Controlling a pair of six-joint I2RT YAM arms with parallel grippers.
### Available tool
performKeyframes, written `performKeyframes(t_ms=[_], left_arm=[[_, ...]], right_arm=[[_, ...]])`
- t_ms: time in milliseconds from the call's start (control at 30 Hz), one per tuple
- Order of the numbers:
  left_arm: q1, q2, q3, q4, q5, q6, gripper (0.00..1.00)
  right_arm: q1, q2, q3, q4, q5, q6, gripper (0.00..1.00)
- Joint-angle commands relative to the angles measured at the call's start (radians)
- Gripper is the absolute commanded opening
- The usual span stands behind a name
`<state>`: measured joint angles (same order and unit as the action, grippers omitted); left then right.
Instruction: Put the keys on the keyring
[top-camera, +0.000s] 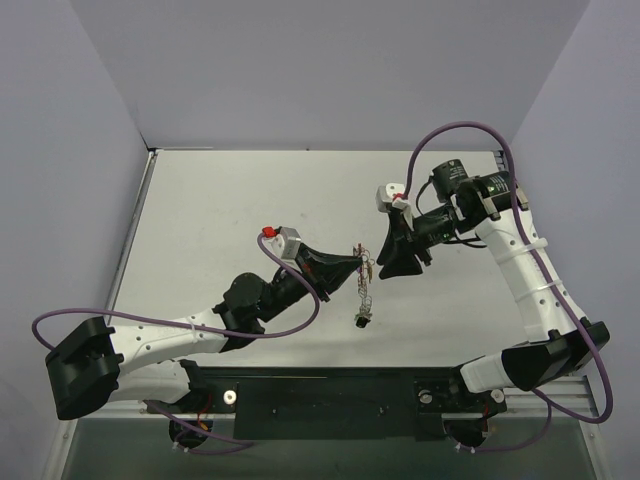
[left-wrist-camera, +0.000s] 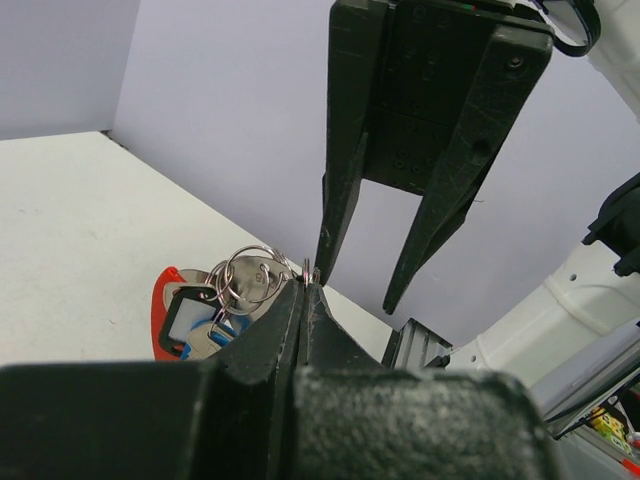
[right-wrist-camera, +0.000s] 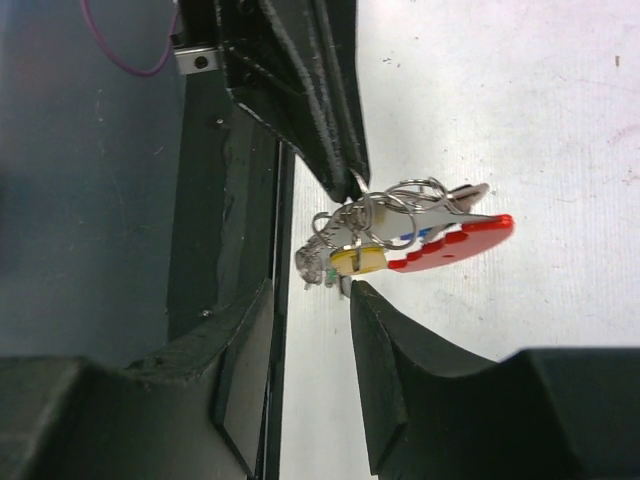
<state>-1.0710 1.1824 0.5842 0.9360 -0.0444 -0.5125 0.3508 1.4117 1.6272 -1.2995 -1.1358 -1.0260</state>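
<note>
Keyring hangs clear of the table. Its wire is pinched by the left gripper, whose jaws are pressed together on it. The chain hangs straight down below. The keys cluster against the ring: 1 red head and 1 yellow head are plain. Whether each is fully threaded cannot be told. The right gripper stands spread just beside the bundle, gripping nothing.

Judgement: the threading step is in hand, with the left arm acting as the vice. The next move calls for the right jaws to close on 1 key head only and steer it along the wire without pulling the ring from its pinch.
</note>
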Motion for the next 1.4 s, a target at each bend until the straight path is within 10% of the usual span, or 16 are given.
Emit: performKeyframes(t_ms=[0,233,433,1367], left_arm=[[-0.003,-0.001,0.051,0.089,0.008,-0.008,0.00],[-0.007,0.000,0.051,0.093,0.005,-0.009,0.00],[-0.009,-0.004,0.045,0.098,-0.002,-0.008,0.00],[-0.021,0.048,0.003,0.162,-0.051,-0.017,0.00]], right_arm=[[0.011,-0.023,-0.015,0.091,0.027,0.107,0.33],[0.060,-0.022,-0.024,0.138,0.062,0.164,0.31],[0.063,-0.023,-0.027,0.147,0.067,0.179,0.00],[0.060,-0.108,-0.069,0.298,0.039,0.414,0.00]])
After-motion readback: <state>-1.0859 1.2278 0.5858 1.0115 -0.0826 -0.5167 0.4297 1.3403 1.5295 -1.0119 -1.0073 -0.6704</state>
